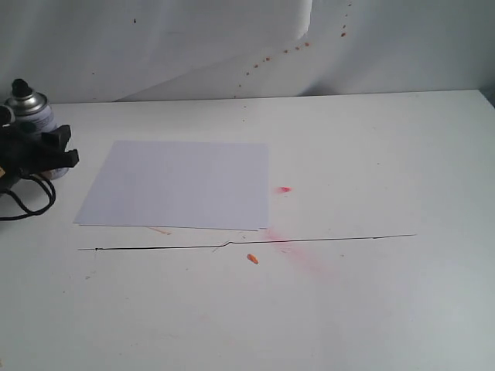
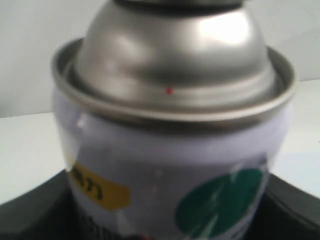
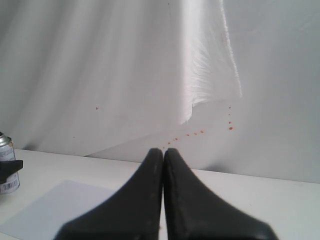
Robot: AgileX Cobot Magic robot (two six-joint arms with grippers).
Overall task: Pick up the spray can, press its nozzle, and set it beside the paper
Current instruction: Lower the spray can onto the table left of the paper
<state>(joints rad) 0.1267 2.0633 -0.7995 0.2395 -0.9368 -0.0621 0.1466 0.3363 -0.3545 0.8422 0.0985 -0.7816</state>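
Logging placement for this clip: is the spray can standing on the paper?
No: in the exterior view the spray can is off to the left of the paper, clear of its edge.

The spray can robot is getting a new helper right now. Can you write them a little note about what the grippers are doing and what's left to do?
Left gripper: shut on the can, which is upright at the table's far left edge in the exterior view.
Right gripper: shut, empty, and out of the exterior view.
Paper: flat on the table, to the right of the can and not touching it.
Done: the can is gripped. I can't tell whether it is lifted.
Left: nothing is touching the nozzle, so press it, then set the can beside the paper.
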